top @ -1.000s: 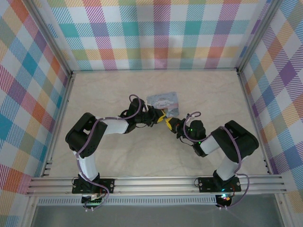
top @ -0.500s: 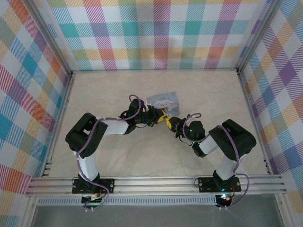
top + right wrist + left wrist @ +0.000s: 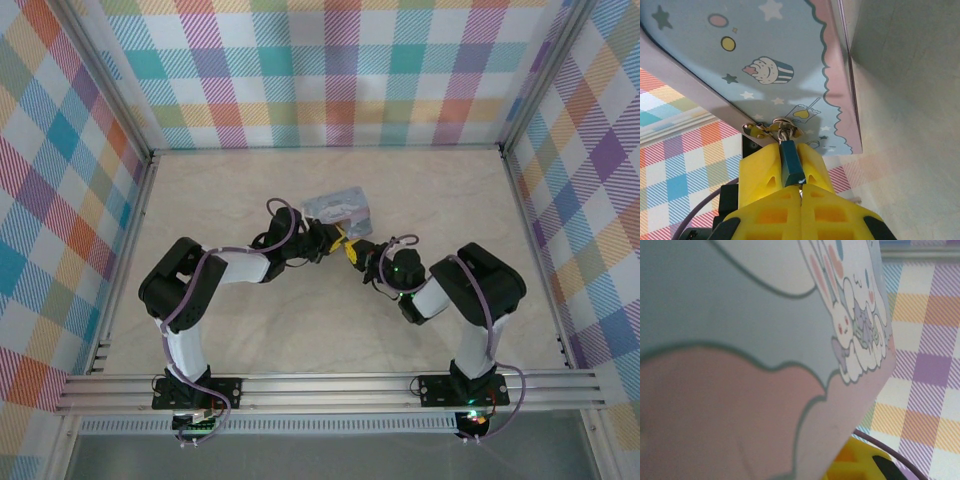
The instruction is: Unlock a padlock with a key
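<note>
One pale-blue tin box (image 3: 338,207); left jaws clench the padlock (image 3: 790,162) at its edge, right jaws the key.

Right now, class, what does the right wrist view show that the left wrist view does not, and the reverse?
Right wrist: the padlock pinched in the left gripper, hanging from the clasp of the tin box, plus a cupcake print. Left wrist: a cartoon bunny. Both: that pale-blue and pink tin box and the plaid wall.

The tiny dark-blue padlock (image 3: 791,164) hangs from the clasp (image 3: 771,128) of the pale-blue box (image 3: 740,50).
</note>
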Controlling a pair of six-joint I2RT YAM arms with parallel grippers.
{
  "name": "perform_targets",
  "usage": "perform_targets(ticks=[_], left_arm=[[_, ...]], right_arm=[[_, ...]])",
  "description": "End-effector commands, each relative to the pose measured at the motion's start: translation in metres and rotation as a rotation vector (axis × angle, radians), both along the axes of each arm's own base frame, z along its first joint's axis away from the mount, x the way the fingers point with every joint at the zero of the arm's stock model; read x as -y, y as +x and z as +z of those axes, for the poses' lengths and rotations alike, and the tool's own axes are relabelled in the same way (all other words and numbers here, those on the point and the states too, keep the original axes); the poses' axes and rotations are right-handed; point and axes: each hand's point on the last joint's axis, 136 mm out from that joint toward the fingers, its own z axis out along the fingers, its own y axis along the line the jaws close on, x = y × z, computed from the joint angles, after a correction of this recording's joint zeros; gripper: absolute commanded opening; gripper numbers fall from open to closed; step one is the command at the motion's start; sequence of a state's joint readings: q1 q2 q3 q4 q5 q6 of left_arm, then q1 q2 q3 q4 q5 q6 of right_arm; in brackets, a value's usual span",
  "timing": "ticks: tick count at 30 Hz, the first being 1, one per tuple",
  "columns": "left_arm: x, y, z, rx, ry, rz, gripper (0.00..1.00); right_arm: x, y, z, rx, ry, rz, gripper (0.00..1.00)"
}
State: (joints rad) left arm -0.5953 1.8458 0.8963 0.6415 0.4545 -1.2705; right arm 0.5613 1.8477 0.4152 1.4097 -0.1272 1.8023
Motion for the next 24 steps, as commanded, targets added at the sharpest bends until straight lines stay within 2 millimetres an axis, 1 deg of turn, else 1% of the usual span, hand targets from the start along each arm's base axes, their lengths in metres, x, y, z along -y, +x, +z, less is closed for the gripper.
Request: perform_targets(ticks=[1,2,6,7,8,9,13,17,19,24], left_arm=[[0.043,-0.05,0.037,0.046,-0.128,-0.274,0.09],[0.043,-0.051,0.038,0.046,-0.128,-0.277,0.09],[0.041,-0.054,0.037,0.051,-0.119,-0.284,0.08],[0.041,-0.054,0.037,0.051,-0.12,-0.286,0.08],[0.042,-0.054,0.037,0.05,-0.122,-0.291,0.08],[0.043,-0.055,0.038,0.052,-0.126,-0.295,0.08],[0.044,-0.056,0.045,0.071,-0.137,-0.304,0.08],[0.045,-0.057,0.049,0.084,-0.146,-0.31,0.08],[0.047,-0.058,0.052,0.093,-0.154,-0.321,0.08],[0.055,-0.063,0.062,0.119,-0.17,-0.355,0.08]], right_arm=[[-0.002,0.017,0.008,0.046,-0.008,-0.027,0.06],[0.0,0.017,0.011,0.061,-0.016,-0.031,0.07],[0.005,0.017,0.021,0.102,-0.025,-0.029,0.08],[0.005,0.017,0.024,0.116,-0.028,-0.023,0.07],[0.004,0.017,0.025,0.119,-0.028,-0.019,0.04],[0.004,0.017,0.024,0.108,-0.019,-0.018,0.03],[0.002,0.019,0.011,-0.009,0.059,-0.029,0.0],[-0.002,0.023,0.024,-0.02,0.118,-0.038,0.0],[0.0,0.025,0.028,-0.012,0.125,-0.057,0.01],[-0.003,0.03,0.022,-0.043,0.143,-0.063,0.06]])
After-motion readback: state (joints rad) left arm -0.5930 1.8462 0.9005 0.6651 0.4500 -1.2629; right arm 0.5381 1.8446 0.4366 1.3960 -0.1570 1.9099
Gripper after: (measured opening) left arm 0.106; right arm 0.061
